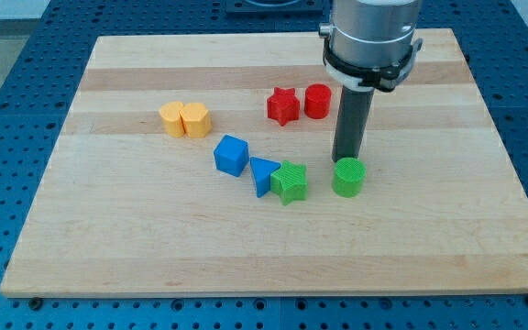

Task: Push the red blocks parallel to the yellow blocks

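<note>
A red star block (282, 105) and a red cylinder (317, 101) sit side by side near the view's upper middle. Two yellow blocks sit touching at the left: one rounded (172, 119), one hexagonal (195, 119). My tip (346, 160) stands just above the green cylinder (348, 177), at or very near its far edge, and lower right of the red cylinder. The rod's dark shaft rises to the grey arm at the view's top.
A blue cube (231, 155), a blue triangle (263, 174) and a green star block (291, 182) form a row at the middle. The wooden board (108, 238) lies on a blue perforated table.
</note>
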